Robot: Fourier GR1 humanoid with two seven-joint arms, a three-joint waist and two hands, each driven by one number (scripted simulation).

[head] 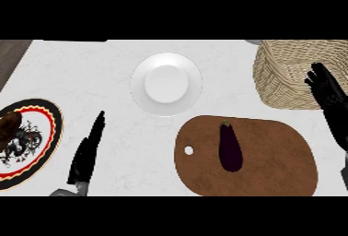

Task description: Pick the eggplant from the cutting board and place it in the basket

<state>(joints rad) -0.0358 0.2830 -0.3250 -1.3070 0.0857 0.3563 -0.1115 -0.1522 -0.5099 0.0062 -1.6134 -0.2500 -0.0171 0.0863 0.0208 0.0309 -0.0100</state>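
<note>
Straight, released fingers on both hands: the right hand (329,94) stands edge-on at the right margin, just in front of the basket (285,73), holding nothing; the left hand (87,154) rests at the near left, fingers pointing far. Between them the eggplant (230,146) lies lengthwise on the cutting board (272,161), stem end far, untouched. It looks light, stiff and glossy, so likely slippery; its thicker near half seems the best place to grasp. A white plate (166,84) sits on the worktop beyond.

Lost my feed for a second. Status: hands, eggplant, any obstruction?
Both hands open: left hand at lower left, right hand by the basket. Eggplant on cutting board, untouched. Path looks clear.
</note>
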